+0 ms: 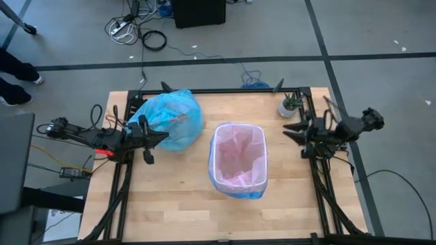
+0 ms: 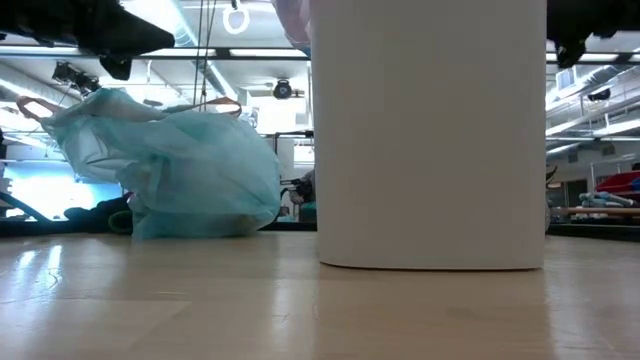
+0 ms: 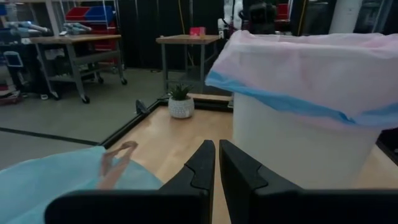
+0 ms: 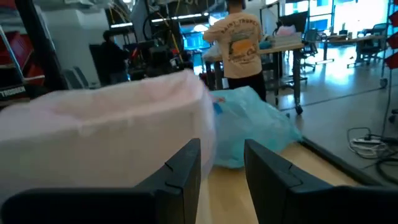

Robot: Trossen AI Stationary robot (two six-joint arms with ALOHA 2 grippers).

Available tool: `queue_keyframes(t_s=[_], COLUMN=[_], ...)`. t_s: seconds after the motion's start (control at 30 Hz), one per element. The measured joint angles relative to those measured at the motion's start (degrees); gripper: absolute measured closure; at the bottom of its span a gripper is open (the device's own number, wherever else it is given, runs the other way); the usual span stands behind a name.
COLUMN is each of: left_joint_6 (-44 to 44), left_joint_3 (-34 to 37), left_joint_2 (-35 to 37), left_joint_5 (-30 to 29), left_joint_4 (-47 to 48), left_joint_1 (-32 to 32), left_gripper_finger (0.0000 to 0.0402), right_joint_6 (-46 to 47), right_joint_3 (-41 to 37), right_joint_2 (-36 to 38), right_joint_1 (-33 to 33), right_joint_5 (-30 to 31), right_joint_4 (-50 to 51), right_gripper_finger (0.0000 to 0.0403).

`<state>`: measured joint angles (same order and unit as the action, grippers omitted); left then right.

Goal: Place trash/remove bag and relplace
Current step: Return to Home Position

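Note:
The light-blue bag (image 1: 170, 117) sits bunched on its underside at the table's far left; it also shows in the low view (image 2: 190, 175). The trash is hidden. A white bin (image 2: 430, 130) lined with a pale pink bag with a blue rim band (image 1: 238, 160) stands mid-table. My left gripper (image 1: 163, 136) is shut, level, above the blue bag's near edge, pointing at the bin (image 3: 298, 143); its fingers (image 3: 217, 168) hold nothing. My right gripper (image 1: 286, 133) hangs open (image 4: 222, 168) at the table's right, pointing at the bin's pink rim (image 4: 106, 124).
A small potted plant (image 1: 289, 105) stands at the table's far right corner. Bare wood lies on the near side of the bin and the bag. Beyond the table a person (image 4: 239, 43) stands at a bench, and someone's feet (image 1: 17, 71) show at the far left.

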<state>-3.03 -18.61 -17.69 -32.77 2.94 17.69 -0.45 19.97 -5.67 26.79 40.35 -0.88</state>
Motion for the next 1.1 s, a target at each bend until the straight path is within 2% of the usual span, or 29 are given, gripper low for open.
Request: queue_keyframes(t_s=[0.2, 0.33, 0.63, 0.87, 1.1], left_joint_6=[0.9, 1.3, 0.2, -5.0, -6.3], left_joint_3=[0.0, 0.0, 0.4, 5.3, 12.0], left_joint_2=[0.0, 0.2, 0.2, 2.1, 3.8], left_joint_5=[-0.2, -0.2, 0.8, 0.9, 0.9], left_joint_4=[0.0, 0.0, 3.4, 2.2, -7.1], left_joint_1=[-0.9, -0.9, -0.9, -0.9, -0.9], left_gripper_finger=[0.0369, 0.0369, 0.0369, 0.0369, 0.0369], right_joint_6=[0.5, 1.9, 2.4, 7.1, 9.5], right_joint_3=[-12.0, -15.8, -17.1, -17.1, -17.1], right_joint_2=[-0.1, -0.1, -0.1, -0.1, -0.1], right_joint_1=[-1.0, -2.5, -6.5, -8.4, -9.8], right_joint_5=[0.2, 0.0, -1.2, -4.3, -5.7], right_joint_4=[-16.8, -20.6, -19.1, -12.1, -6.9], right_gripper_finger=[0.0292, 0.0292, 0.0292, 0.0292, 0.0292])
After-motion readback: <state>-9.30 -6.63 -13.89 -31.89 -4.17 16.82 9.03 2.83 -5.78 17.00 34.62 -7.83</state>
